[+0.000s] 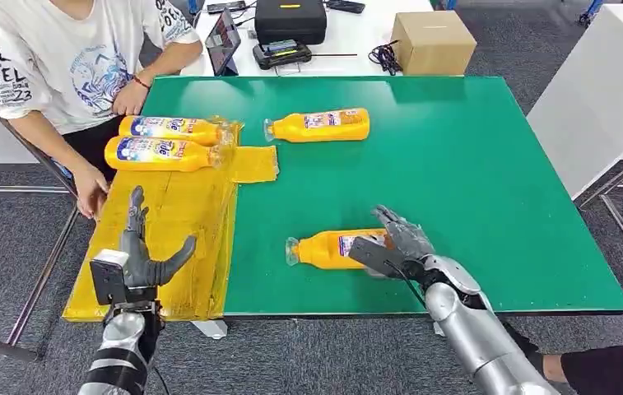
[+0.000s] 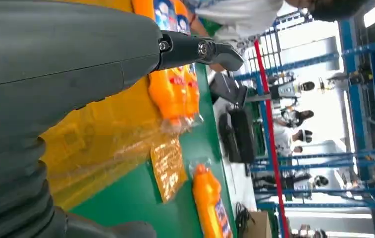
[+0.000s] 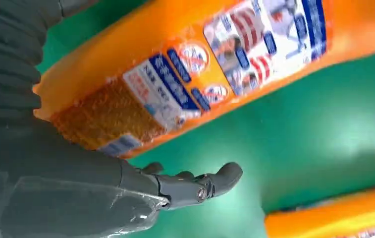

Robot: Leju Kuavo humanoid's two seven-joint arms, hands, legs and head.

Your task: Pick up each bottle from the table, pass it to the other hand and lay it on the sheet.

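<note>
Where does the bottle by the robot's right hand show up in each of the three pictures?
Head view: near bottle, at the table's front edge, at the right hand.
Left wrist view: not in it.
Right wrist view: close up, across the top.
Shared landmark: green table.

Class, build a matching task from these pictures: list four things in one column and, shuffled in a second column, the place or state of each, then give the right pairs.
Things:
1. left hand
2. right hand
3. cardboard box
4. two bottles

Places or states:
A. on the white table beyond the green table
B. lying side by side on the yellow sheet
C. empty, fingers apart, above the yellow sheet
D. at the base end of the near bottle on the green table

Pairs: 1-C, 2-D, 3-A, 4-B
</note>
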